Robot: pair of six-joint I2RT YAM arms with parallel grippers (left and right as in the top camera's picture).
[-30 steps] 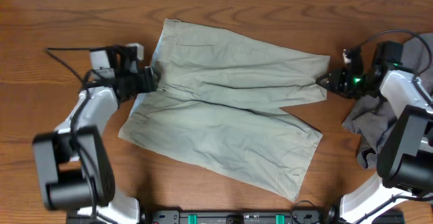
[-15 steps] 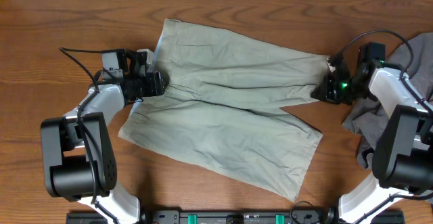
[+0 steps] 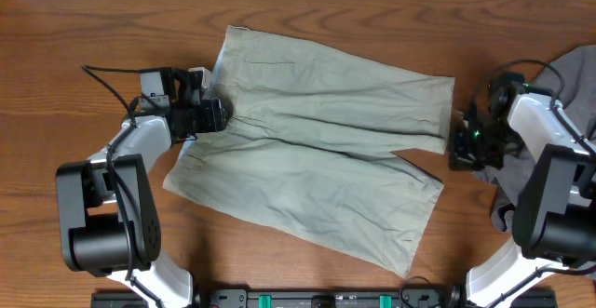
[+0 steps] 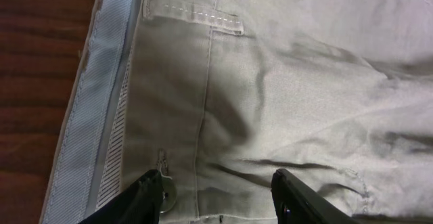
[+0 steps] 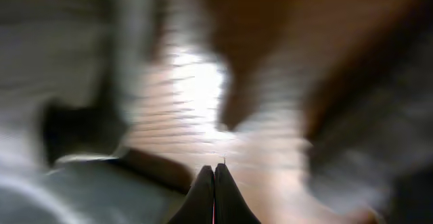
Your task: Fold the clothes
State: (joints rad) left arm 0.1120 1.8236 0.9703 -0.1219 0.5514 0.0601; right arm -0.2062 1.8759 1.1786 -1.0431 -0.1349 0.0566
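I am looking down on the shorts (image 3: 317, 150), which are lying spread flat in the middle of the tabletop (image 3: 74, 29). The waistband is at the left and both legs are running off to the right, the near leg angling toward the near edge. The grey garment (image 3: 568, 80) is lying crumpled at the far right, just beside the leg hems.

My left pincer (image 3: 212, 117) is hanging over the waistband end. In the left wrist view its fingers are standing apart, straddling the cloth beside the button (image 4: 166, 183), just inside the pale waistband lining (image 4: 88, 116). I cannot tell whether the tips are pressing on the fabric.

My right pincer (image 3: 461, 147) is sitting just right of the far leg's hem, between the shorts and the grey garment. Its wrist view is smeared, but the tips are showing together with no cloth between them, so I am judging that it is gripping nothing.

I am reading this step as taking hold of both ends for the first fold. To do it well, I am planning to:

- spread the right pincer and slide one finger under the hem corner, catching only the shorts and none of the grey cloth;
- move the left pincer out to the waistband edge, where there are layers to pinch, not the flat middle;
- lift both ends together, keeping the cloth taut, so the far leg is landing squarely on the near one.
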